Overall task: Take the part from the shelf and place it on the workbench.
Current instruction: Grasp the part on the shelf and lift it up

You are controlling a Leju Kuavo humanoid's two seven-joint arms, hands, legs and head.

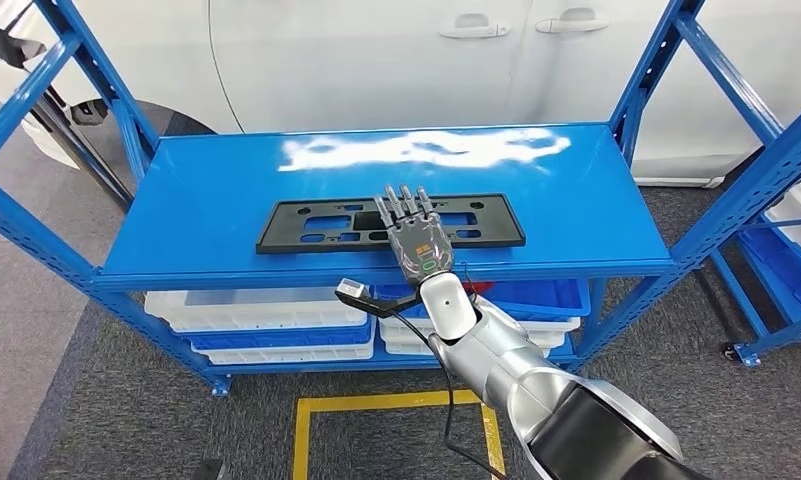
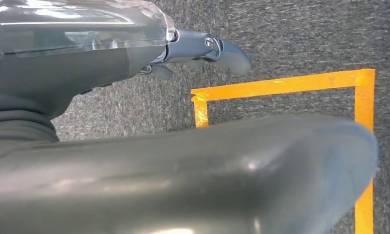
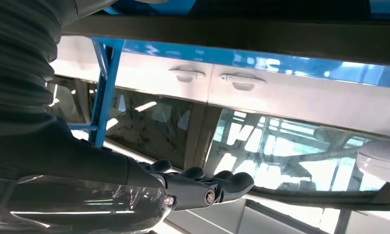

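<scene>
1. Shelf (image 1: 226, 245): blue metal rack with a glossy blue top board and slotted blue uprights at its corners. It stood on grey carpet.
2. Part (image 1: 306, 225): flat black rectangular plate with cut-out openings, lying flat on the top board, lengthwise left to right, near the front edge and roughly centred.
3. Right hand (image 1: 414, 232): reached in from the near right on a silver arm, palm down, over the right-centre stretch of the part. Its fingers (image 1: 404, 205) were stretched out straight and a little apart, pointing to the far side, with nothing gripped. Whether the palm touched the part could not be told.
4. Left hand (image 2: 202, 51): hung low over the carpet, seen in the left wrist view. Its fingers held nothing; how far they were curled could not be told.
5. Bins (image 1: 266, 325): white and blue trays stacked on the lower level of the shelf.
6. Floor marking (image 1: 376, 405): yellow tape outline on the carpet, just near of the shelf.
7. Car (image 1: 426, 60): white body with two door handles, standing just beyond the shelf.
</scene>
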